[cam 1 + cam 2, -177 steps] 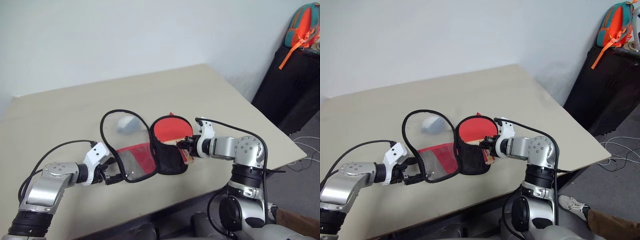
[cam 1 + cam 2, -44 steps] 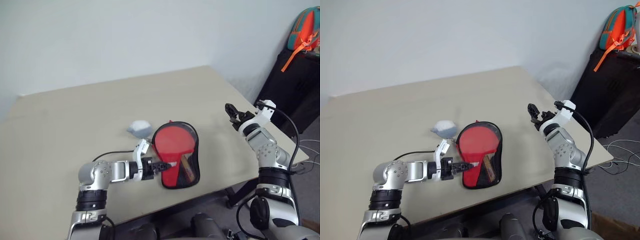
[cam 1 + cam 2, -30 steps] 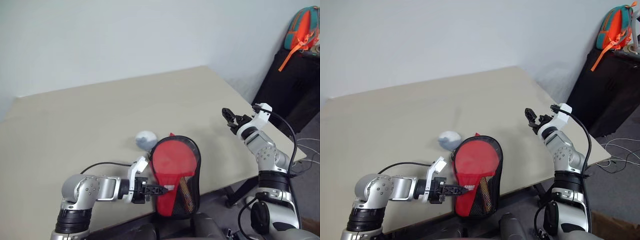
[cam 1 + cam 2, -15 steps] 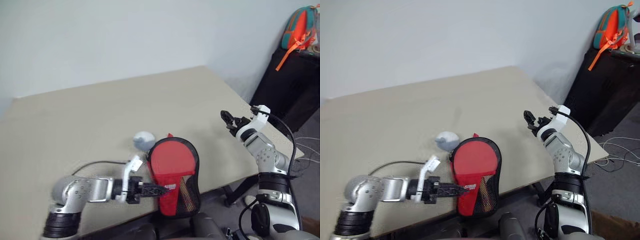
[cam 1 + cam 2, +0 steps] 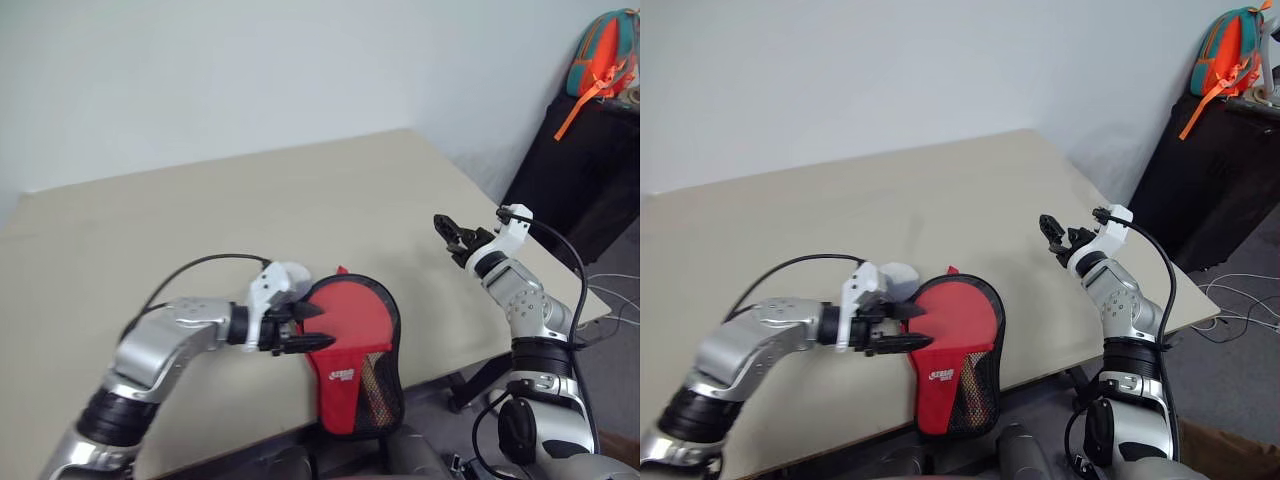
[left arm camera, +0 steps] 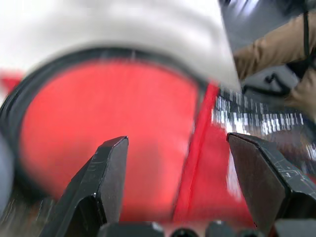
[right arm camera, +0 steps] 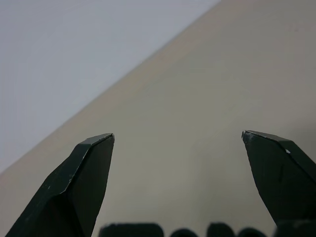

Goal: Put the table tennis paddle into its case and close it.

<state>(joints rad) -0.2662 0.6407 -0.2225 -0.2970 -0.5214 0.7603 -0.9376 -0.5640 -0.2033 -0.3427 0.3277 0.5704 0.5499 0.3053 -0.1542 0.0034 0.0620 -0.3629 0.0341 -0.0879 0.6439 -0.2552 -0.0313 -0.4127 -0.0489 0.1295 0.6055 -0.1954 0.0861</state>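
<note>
Red paddle-shaped fabric case [image 5: 352, 345] with black piping and a small white logo lying at lower centre of the head views, on the near edge of the beige table [image 5: 200, 210]; narrow end hanging past the edge, black mesh panel [image 5: 376, 385] on its right side. Table tennis paddle inside, apparently: something brownish behind the mesh, too dim to call a handle.

Left gripper [image 5: 310, 328] at the case's left rim, just left of centre frame, pointing right; black fingers [image 6: 106, 173] spread apart, nothing pinched between them. Contact of lower fingertip with the fabric not resolvable. Red fabric and black rim directly ahead in the left wrist view.

Small greyish-white ball [image 5: 902, 274] partly hidden behind the left wrist, just beside the case's upper left edge.

Right gripper [image 5: 447, 230] raised at right of centre, well apart from the case; jaws wide, empty; bare tabletop ahead in the right wrist view.

Orange and teal backpack [image 5: 602, 52] at upper right corner.
</note>
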